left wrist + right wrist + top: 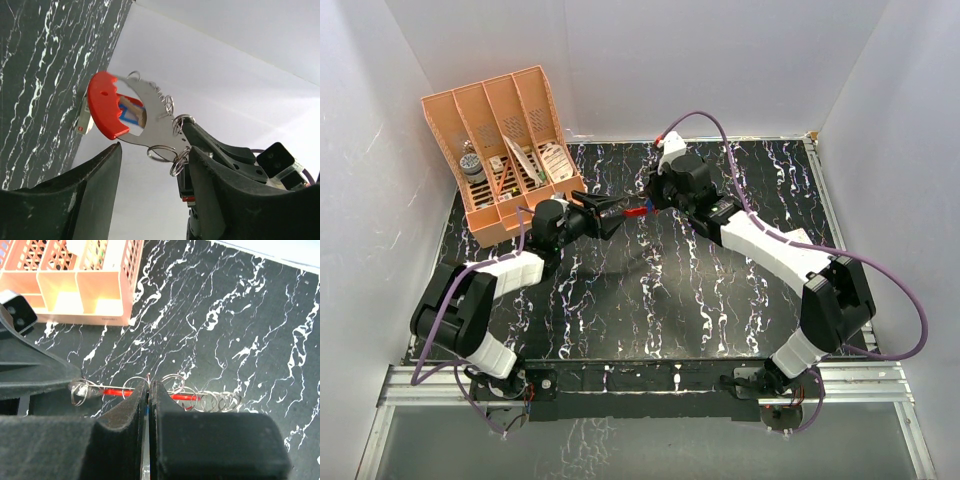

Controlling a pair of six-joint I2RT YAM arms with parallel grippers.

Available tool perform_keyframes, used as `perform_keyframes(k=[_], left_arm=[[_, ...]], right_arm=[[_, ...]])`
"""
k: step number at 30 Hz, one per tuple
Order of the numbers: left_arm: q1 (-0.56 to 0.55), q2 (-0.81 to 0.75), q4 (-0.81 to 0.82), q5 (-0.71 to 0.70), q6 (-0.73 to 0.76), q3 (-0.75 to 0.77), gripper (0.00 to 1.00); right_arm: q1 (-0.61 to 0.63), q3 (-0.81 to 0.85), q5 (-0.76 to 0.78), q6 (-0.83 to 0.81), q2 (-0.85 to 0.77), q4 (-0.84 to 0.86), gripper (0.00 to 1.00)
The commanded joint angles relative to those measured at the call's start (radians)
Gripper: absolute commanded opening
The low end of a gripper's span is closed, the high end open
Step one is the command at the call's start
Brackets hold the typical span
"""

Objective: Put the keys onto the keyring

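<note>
We are seeing the right gripper [149,386] pinching shut on the silvery flat part of the one keyring [105,112], holding it above the table [650,300] between the two arms, red loop pointing left. The left gripper [615,213] is standing open, its two fingers apart around some of the wire rings [161,152]; we are counting at least five. One blue key [131,114] is showing through the loop. One peach organizer [510,150], four slots, is sitting far left.
</note>
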Motion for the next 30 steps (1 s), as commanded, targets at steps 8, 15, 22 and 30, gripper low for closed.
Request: perform_keyframes(k=[8, 15, 22, 30], left_arm=[[0.006, 0.005, 0.076, 0.078, -0.075, 0.034, 0.55], [0.006, 0.043, 0.089, 0.084, -0.079, 0.059, 0.46], [0.007, 0.094, 0.16, 0.082, -0.113, 0.066, 0.12], [0.009, 0.131, 0.197, 0.078, -0.115, 0.076, 0.0]], right_arm=[[0.027, -0.016, 0.026, -0.058, -0.058, 0.161, 0.0], [0.038, -0.037, 0.019, -0.061, -0.077, 0.171, 0.0], [0.046, -0.057, -0.002, -0.063, -0.09, 0.173, 0.0], [0.048, -0.021, -0.041, -0.054, -0.113, 0.066, 0.0]])
